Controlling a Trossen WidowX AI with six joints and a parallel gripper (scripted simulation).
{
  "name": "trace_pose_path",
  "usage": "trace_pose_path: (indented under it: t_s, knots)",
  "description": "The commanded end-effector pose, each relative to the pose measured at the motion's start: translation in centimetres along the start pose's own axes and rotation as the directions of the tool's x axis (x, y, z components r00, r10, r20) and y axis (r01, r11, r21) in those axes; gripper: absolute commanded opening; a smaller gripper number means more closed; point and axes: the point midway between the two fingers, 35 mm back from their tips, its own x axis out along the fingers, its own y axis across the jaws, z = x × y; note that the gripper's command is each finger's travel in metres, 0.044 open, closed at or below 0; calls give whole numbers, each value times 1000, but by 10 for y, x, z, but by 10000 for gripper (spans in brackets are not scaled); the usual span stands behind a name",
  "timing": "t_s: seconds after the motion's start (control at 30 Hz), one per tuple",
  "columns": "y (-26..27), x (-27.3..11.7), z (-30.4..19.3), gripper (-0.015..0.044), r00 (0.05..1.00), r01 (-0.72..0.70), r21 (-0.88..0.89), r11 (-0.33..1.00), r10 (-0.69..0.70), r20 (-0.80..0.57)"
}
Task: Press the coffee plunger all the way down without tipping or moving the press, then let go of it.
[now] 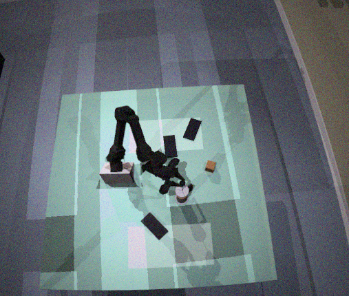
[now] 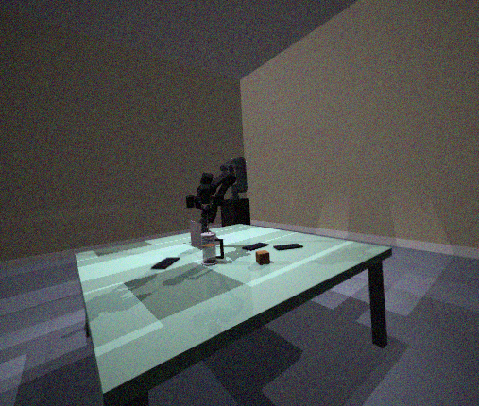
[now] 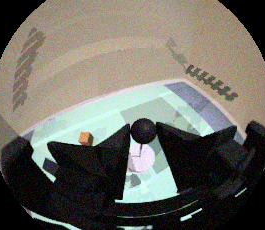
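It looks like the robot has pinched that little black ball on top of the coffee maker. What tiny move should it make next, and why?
Probably a slow, straight push downward. In the wrist view the gripper has its dark fingers closed on the round black plunger knob, directly over the pale lid of the glass coffee press. The press stands upright on the pale green table; pushing vertically should avoid tipping it.

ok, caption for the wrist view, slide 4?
Gripper shut on the plunger knob, coffee press directly below.
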Motion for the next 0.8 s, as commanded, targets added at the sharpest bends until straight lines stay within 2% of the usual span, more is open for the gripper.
trace_pose_path:
  t_s: [0.0, 0.77]
  knots:
    - [-1, 8, -15, 121, 1000, 6, 10, 1000, -5, -26]
    - [-2, 31, -46, 121, 1000, 6, 10, 1000, -5, -27]
